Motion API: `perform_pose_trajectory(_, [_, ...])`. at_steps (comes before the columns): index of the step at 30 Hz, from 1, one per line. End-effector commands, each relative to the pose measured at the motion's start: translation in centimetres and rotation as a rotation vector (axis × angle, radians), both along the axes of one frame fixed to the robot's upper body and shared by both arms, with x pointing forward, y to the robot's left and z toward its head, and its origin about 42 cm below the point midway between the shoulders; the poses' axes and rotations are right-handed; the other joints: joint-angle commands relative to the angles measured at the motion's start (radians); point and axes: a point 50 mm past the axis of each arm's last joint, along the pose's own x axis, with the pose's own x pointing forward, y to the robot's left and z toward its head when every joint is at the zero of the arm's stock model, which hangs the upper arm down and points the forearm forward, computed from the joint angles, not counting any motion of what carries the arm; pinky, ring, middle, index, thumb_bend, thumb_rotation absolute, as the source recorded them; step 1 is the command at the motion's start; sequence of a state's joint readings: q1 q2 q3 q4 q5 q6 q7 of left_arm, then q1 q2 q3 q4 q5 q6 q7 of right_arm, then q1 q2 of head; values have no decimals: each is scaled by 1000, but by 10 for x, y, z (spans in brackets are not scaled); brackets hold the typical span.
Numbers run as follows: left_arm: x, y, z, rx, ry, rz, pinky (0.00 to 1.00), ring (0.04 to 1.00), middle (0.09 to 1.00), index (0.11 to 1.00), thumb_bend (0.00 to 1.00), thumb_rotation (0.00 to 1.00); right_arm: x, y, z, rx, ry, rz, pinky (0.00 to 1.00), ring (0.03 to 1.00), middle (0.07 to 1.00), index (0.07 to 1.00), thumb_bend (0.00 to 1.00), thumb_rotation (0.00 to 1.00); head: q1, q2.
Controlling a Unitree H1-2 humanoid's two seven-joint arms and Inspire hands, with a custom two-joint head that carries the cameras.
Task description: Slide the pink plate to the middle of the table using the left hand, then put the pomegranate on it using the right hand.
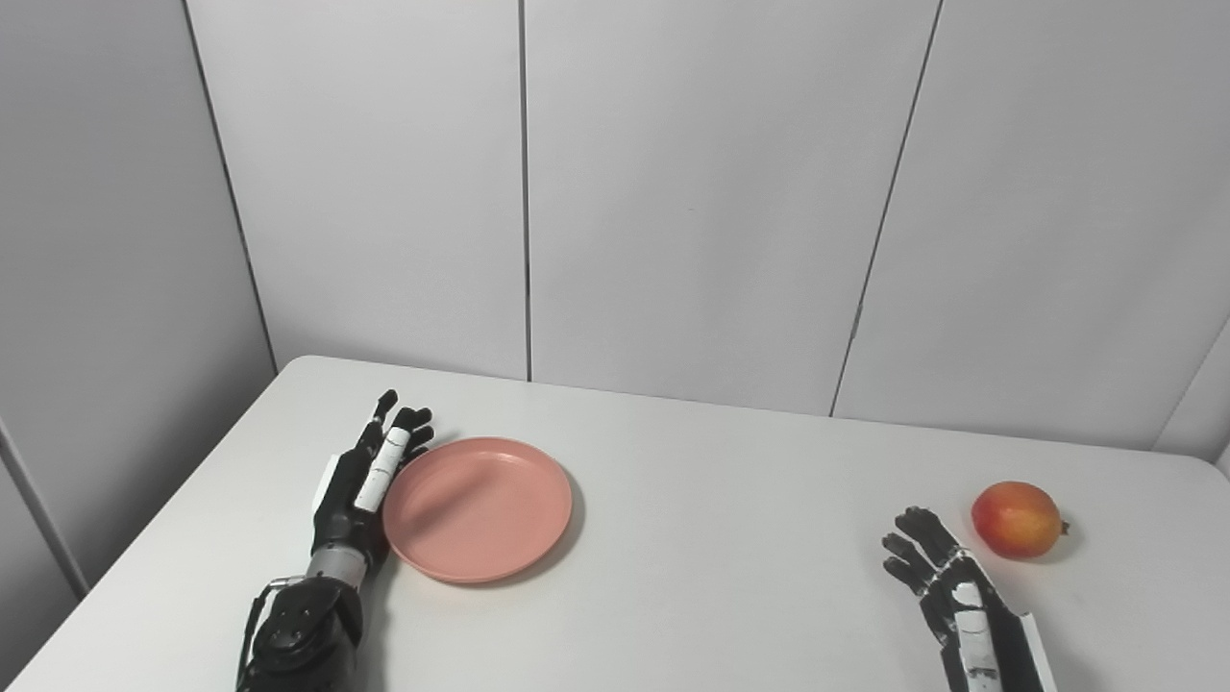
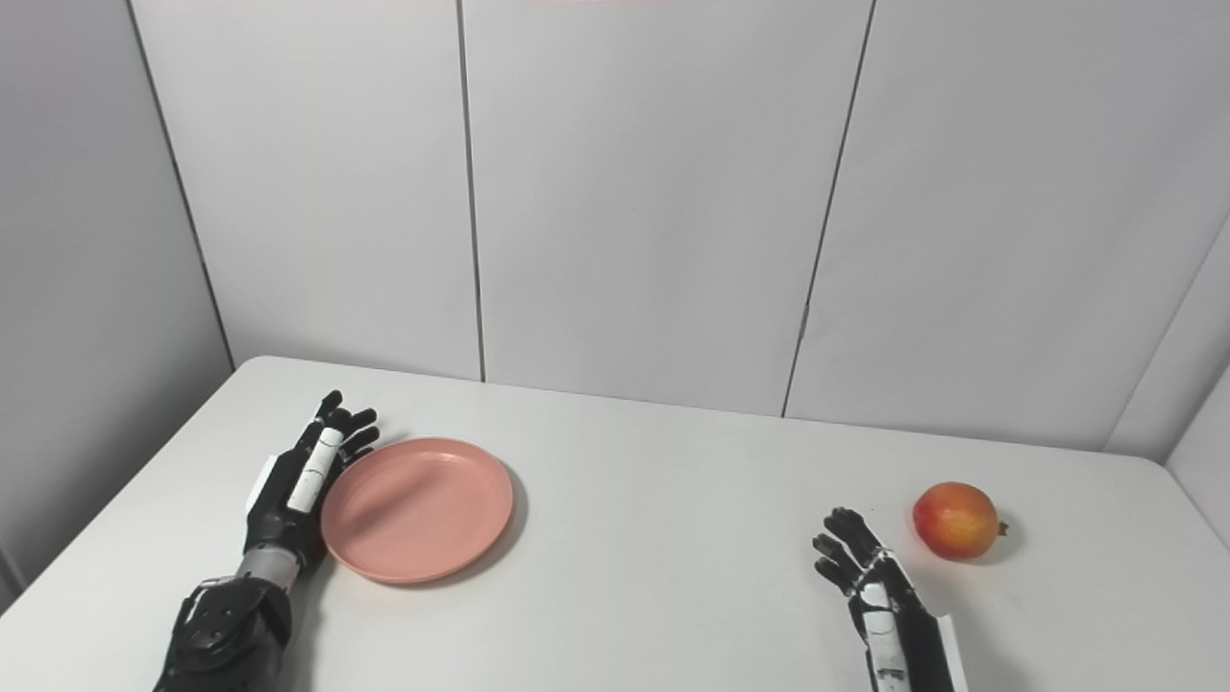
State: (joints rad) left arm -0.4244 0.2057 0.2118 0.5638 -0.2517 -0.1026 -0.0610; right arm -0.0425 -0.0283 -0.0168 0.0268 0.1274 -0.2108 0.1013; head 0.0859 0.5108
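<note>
A round pink plate lies flat on the left half of the white table. My left hand rests against the plate's left rim, fingers straight and spread, holding nothing. A red-orange pomegranate sits on the table at the right. My right hand is a little to the left of the fruit and nearer to me, open, with a small gap between its fingertips and the pomegranate. In the right eye view the same layout shows: plate, left hand, pomegranate, right hand.
Grey wall panels stand close behind the table's far edge. The table's rounded left corner lies just beyond the left hand.
</note>
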Motion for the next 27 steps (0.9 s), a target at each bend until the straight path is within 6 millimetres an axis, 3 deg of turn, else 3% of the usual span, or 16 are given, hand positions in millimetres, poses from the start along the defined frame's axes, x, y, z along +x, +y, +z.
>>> perform_pose_trajectory(1, [4,-9,-1,-19,20,-16,896,866,855,954,882,721,-11,4,-17,17,62,-6,834,826,853,824,824,906,1,1])
perform_pose_trajectory(7, [5,-23,3,-18,29,-43,912,866,860,934,879,733,-11,4,-16,19,59,-3,837,825,854,823,817,903,-4,7])
perform_pose_trajectory(12, [6,-34,5,-18,33,-61,869,849,849,930,889,722,-11,5,-15,17,58,-1,831,822,853,820,803,900,-7,9])
perform_pose_trajectory(27, [6,-57,-1,5,56,-126,864,839,838,957,888,731,-10,9,-14,11,51,8,829,821,853,820,802,887,-19,19])
